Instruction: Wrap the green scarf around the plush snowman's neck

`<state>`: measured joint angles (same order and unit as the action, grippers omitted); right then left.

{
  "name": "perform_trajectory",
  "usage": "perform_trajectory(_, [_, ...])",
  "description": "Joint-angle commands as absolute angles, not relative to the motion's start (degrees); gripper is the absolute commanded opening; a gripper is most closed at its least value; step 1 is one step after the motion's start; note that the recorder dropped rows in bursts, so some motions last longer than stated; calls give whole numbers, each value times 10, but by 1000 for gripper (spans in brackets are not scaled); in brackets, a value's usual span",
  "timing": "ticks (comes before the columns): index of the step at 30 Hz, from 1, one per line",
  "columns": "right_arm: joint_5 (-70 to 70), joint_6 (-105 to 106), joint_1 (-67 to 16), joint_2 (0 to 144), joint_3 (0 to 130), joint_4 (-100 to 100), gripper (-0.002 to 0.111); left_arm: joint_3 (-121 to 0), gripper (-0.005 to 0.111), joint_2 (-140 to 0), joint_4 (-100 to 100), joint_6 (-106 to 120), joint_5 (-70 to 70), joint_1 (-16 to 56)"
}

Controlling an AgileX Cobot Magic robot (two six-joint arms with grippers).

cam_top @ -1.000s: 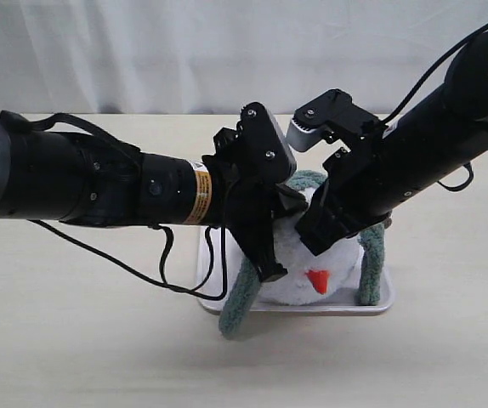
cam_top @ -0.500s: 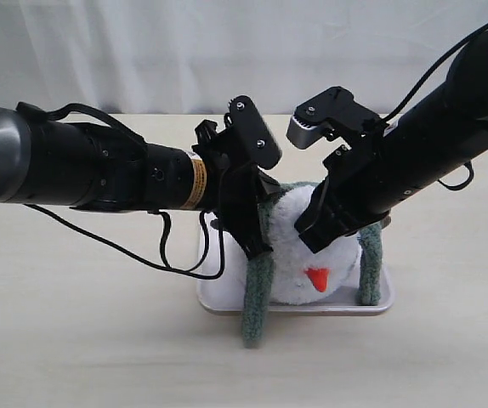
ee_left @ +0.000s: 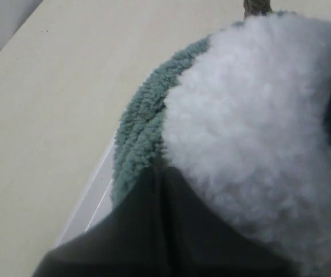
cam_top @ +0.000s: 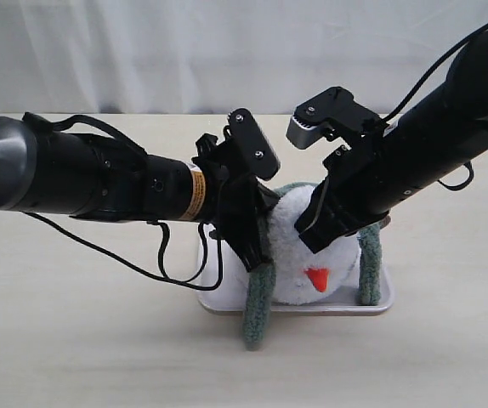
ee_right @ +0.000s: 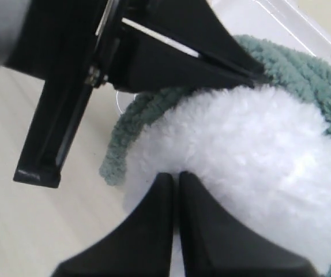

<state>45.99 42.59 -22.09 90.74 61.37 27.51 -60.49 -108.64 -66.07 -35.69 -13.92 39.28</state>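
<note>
Pinching together in the left wrist view, your left gripper's (ee_left: pixel 161 173) dark fingers meet where the green scarf (ee_left: pixel 139 133) runs in, so it is clamped on that strip. The right wrist view confirms it: the two black fingers taper to a point on the scarf's fleece. Your right gripper (ee_right: pixel 176 176) is closed too, jaws flat against each other, tips pushed into the white fluff of the plush snowman (ee_right: pixel 240 156); you cannot tell if any fur is caught between them.

From the exterior view, the scarf arches over the back of the snowman's head. One end drops from the left gripper, across the front edge of the pale tray (cam_top: pixel 218 303) and onto the table (cam_top: pixel 74 340); the other hangs down the right side, inside the tray. The orange nose (cam_top: pixel 317 280) points toward the camera.

Both arms crowd over the snowman and hide its upper part, so the neck is not visible. A black cable (cam_top: pixel 142 268) loops under the left arm, beside the tray.
</note>
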Motion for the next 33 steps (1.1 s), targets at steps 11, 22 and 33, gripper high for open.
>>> perform_trajectory(11, [466,431,-221,910,609,263,4,-600,0,-1087,-669,-379,-155,393])
perform_trajectory(22, [459,431,-221,910,609,263,4,-590,0,-1021,-668,-408,-145,393])
perform_trajectory(33, [384,426,-221,905,628,263,4,-502,0,-927,-668,-435,-144,393])
